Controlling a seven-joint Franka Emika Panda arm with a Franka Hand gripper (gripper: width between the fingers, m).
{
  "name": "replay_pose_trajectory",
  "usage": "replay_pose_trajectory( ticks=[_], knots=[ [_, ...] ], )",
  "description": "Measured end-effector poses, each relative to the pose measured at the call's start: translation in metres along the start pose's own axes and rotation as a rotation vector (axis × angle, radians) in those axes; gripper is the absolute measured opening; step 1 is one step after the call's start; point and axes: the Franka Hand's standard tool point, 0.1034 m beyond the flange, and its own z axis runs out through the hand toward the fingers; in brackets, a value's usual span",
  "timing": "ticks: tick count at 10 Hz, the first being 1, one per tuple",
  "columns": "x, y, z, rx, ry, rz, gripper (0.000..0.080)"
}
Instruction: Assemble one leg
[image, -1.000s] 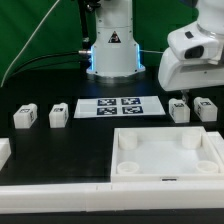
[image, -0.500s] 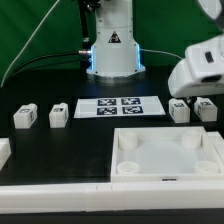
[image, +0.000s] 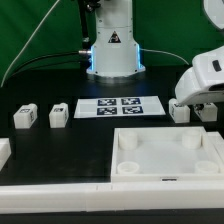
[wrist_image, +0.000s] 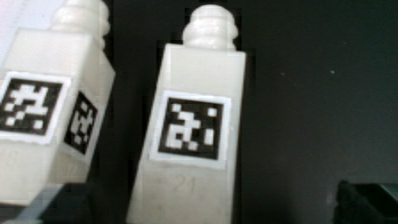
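Several legs, small white blocks with black-and-white tags, lie on the black table. Two are at the exterior view's left (image: 22, 117) (image: 58, 115) and two at its right (image: 180, 111) (image: 209, 111). My gripper (image: 203, 100) hangs low over the right pair and partly hides the outer one. In the wrist view one leg (wrist_image: 199, 120) lies lengthwise between my fingers, and a second leg (wrist_image: 50, 100) lies beside it. My gripper (wrist_image: 210, 205) is open. Its dark fingertips (wrist_image: 366, 200) stand apart from the leg on both sides and hold nothing.
The marker board (image: 120, 106) lies in the middle of the table. The large white square panel (image: 212, 150) with round corner holes lies in front of the right legs. A long white bar (image: 60, 195) runs along the front edge, and a white piece (image: 3, 152) sits at the left edge.
My gripper has moved down and toward the exterior view's right, onto the right pair of legs. No part on the table has moved.
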Motion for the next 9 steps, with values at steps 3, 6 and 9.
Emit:
replay_pose_trajectory(
  ticks=[3, 6, 9],
  knots=[
    [0.0021, 0.0015, 0.0036, 0.002, 0.002, 0.003, 0.0649],
    [0.006, 0.0065, 0.0075, 0.008, 0.004, 0.001, 0.0649],
    [0.0074, 0.009, 0.0097, 0.009, 0.005, 0.006, 0.0649]
  ],
)
